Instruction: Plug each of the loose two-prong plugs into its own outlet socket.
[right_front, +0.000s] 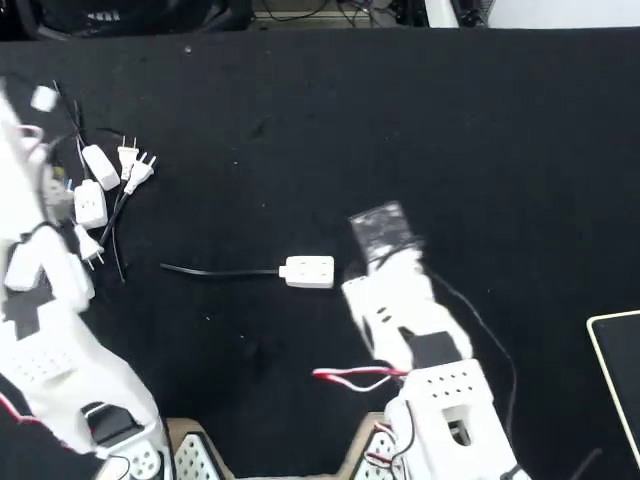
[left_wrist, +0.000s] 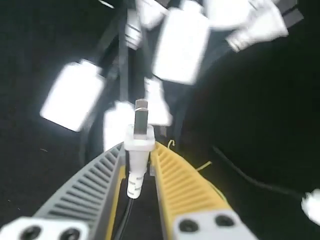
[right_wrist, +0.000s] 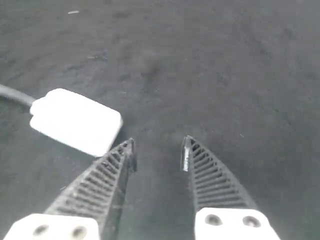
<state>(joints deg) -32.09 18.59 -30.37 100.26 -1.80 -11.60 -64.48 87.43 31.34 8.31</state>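
Your left end effector (left_wrist: 138, 148) grips one plug (left_wrist: 139, 122); your right end effector (right_wrist: 157, 150) gapes beside the outlet (right_wrist: 75, 122). Nothing looks plugged in yet.

A fixed camera looks straight down on the black cloth-covered table (right_front: 450, 150). The left wrist camera sights closely along the white two-prong plug (left_wrist: 137, 135) in its grey-and-yellow gripper (left_wrist: 138, 146). The right wrist camera sits low behind its grey gripper (right_wrist: 157, 150), beside the white rectangular outlet socket (right_wrist: 75, 120), shared with the overhead view mid-table.
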